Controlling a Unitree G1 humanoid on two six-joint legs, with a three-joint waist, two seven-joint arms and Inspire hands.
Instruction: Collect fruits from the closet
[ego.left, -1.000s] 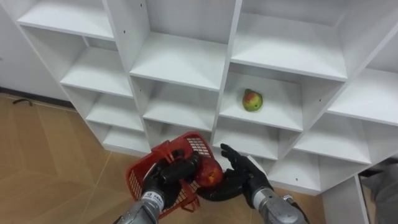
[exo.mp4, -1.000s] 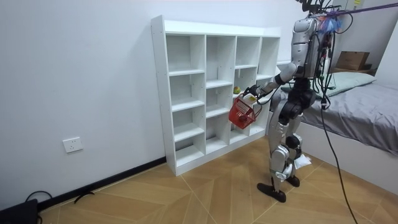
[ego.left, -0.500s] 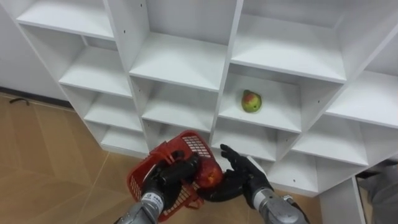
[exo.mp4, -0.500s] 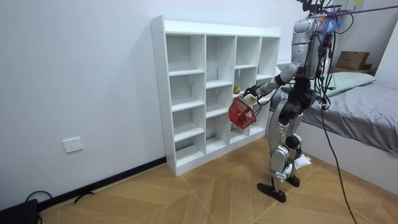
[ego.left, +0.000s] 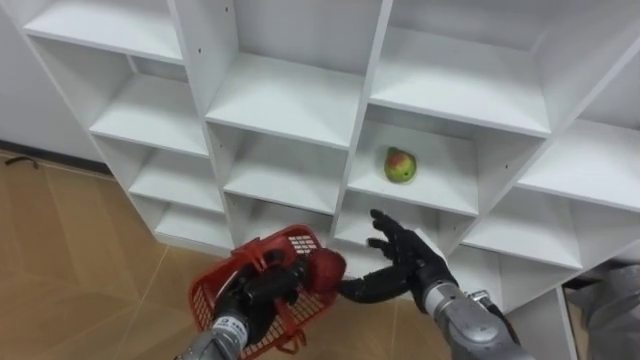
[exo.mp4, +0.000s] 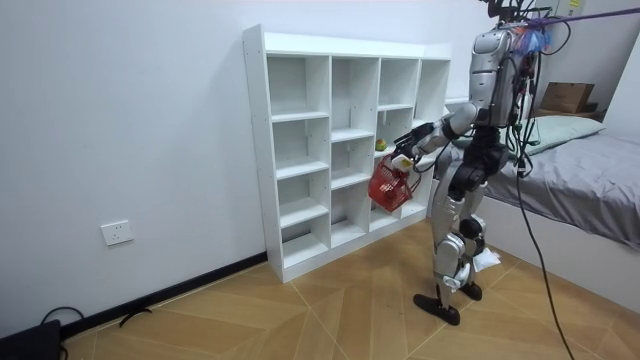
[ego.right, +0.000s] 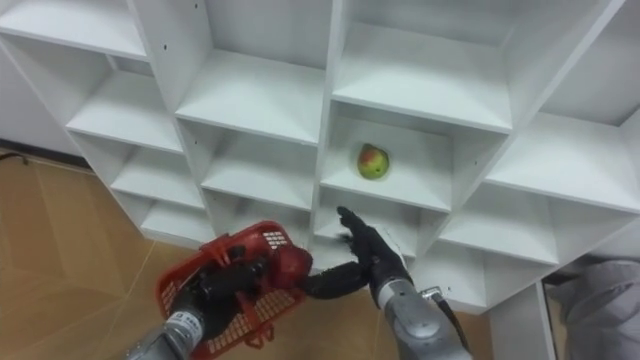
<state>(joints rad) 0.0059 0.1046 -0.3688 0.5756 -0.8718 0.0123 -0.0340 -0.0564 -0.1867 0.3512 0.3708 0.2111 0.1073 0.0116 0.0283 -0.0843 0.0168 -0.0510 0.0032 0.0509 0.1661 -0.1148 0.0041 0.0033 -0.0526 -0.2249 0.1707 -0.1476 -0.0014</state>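
Red fruit (ego.left: 325, 272) is lodged at the basket (ego.left: 208, 298) rim; the basket is gripped by the left hand (ego.left: 262, 290) with curled fingers, the right hand (ego.left: 405, 268) spread and empty. Green fruit (ego.left: 400, 165) is left shelved above the basket.

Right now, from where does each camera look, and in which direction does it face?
Left eye view: on the robot's head, facing down at the white cubby shelf unit with a green-red round fruit; the left hand grips a red plastic mesh basket, the right hand is open beside it.
Right eye view: same head, a little to the right, same scene, same two forearms.
Room view: standing in the room, facing the wall and shelf; the whole robot stands before it.
Shared: shelf, basket, both hands.
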